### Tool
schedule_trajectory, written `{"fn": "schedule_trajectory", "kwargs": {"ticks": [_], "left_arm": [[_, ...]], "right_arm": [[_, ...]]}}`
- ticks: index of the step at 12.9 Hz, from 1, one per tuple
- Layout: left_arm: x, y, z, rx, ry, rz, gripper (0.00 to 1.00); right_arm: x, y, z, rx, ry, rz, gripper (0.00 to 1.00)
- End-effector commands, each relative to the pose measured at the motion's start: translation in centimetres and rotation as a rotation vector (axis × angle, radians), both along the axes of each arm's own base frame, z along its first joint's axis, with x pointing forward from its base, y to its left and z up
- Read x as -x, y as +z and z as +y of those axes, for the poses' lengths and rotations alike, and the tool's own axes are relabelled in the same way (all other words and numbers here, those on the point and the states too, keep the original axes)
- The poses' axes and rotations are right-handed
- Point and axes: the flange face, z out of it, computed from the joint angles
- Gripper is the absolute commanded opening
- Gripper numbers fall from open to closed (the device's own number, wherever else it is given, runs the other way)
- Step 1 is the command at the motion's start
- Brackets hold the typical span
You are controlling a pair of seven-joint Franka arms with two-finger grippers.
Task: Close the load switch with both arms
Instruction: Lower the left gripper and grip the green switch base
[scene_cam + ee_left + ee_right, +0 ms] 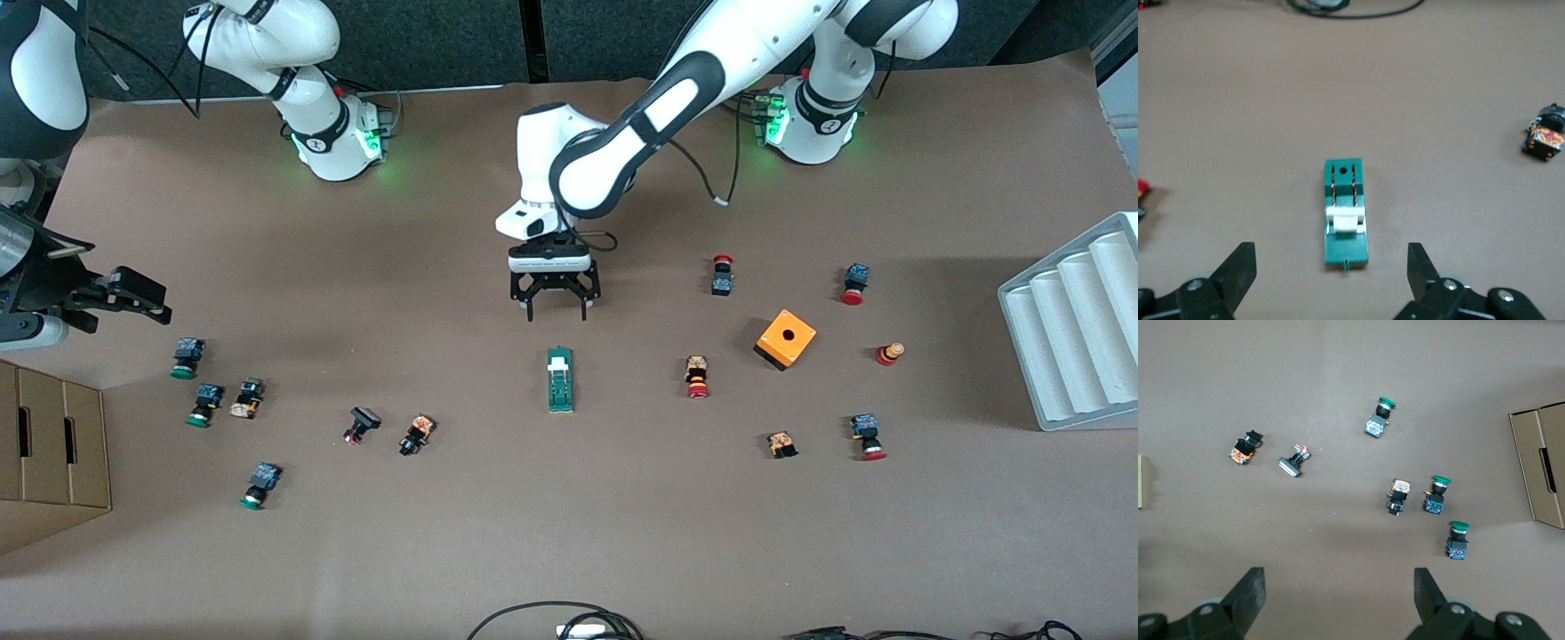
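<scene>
Brown paper covers the counter point(569, 551), and the load switch point(559, 380) is laid flat near its middle, with the long side pointing toward the front camera. The left end effector point(557, 311) is held over the counter just beside the switch's end farther from the front camera, its fingers point(1238, 270) spread wide with nothing between them. The right end effector point(124, 298) is kept waiting well apart from the switch, toward the right arm's end of the counter, above the green-capped push buttons point(187, 357); its fingers are also spread and empty. The switch is seen as a narrow green block with two dark rails along its top, a small hole at one end, and a white lever piece point(1343, 220) seated across the rails toward the end closest to the left end effector. Several risks are judged from here: the block looks light and unfixed, so it could be slid or spun if the lever is pushed before the body is pinned by the other arm. A descent slightly off-centre could catch the block's edge and tip it.
</scene>
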Motion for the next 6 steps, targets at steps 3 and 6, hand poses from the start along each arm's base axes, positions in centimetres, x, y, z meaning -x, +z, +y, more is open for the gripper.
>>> {"fn": "schedule_trajectory", "kwargs": {"ticks": [3, 6], "left_arm": [[-0.3, -6.0, -0.1, 0.065, -0.026, -0.137, 1.0], [-1.0, -9.3, -0.3, 0.007, -0.009, -0.2, 0.99]], "right_arm": [[-0.4, 0.4, -0.2, 0.008, 0.0, -0.012, 1.0], [-0.4, 0.4, 0.0, 0.008, 0.003, -0.012, 1.0]]}}
